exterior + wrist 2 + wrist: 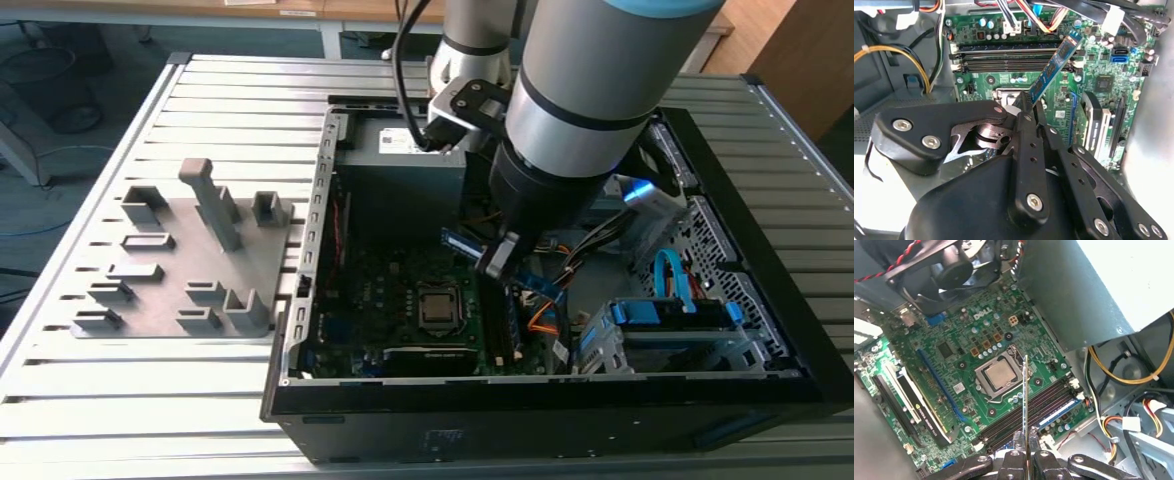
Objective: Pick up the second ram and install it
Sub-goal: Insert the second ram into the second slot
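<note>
Grey slatted table (134, 400) — case (534, 412) atop, hand (1027, 102) clamps second ram (1056, 66).

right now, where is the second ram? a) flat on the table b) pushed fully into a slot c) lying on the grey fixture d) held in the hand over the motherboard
d: the hand grips the second ram by one end, tilted in the air above the motherboard.

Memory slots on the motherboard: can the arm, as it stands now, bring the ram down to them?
Probably yes. The jaws are shut on the second ram, which hangs above the memory slots; the ram shows between them in both wrist views.
</note>
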You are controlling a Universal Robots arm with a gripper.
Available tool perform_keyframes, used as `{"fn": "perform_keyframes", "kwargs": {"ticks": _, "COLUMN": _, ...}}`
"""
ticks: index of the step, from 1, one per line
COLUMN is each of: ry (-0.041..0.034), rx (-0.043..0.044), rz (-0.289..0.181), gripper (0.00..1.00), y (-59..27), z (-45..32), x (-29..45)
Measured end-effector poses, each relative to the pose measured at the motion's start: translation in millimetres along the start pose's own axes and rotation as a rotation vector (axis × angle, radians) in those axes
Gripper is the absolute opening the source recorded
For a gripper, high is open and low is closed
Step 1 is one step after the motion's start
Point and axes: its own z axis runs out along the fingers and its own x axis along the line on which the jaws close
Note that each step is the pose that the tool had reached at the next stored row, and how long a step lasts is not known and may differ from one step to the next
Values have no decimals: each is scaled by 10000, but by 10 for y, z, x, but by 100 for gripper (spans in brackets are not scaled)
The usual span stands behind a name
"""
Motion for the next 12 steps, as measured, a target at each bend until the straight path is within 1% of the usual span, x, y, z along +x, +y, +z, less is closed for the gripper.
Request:
{"fn": "perform_keyframes", "kwargs": {"ticks": 5, "ry": -32, "rx": 44, "rz": 466, "gripper": 14, "y": 0, "z": 2, "x": 0}}
{"fn": "perform_keyframes", "kwargs": {"ticks": 12, "ry": -68, "rx": 94, "rz": 1001, "gripper": 14, "y": 0, "z": 3, "x": 0}}
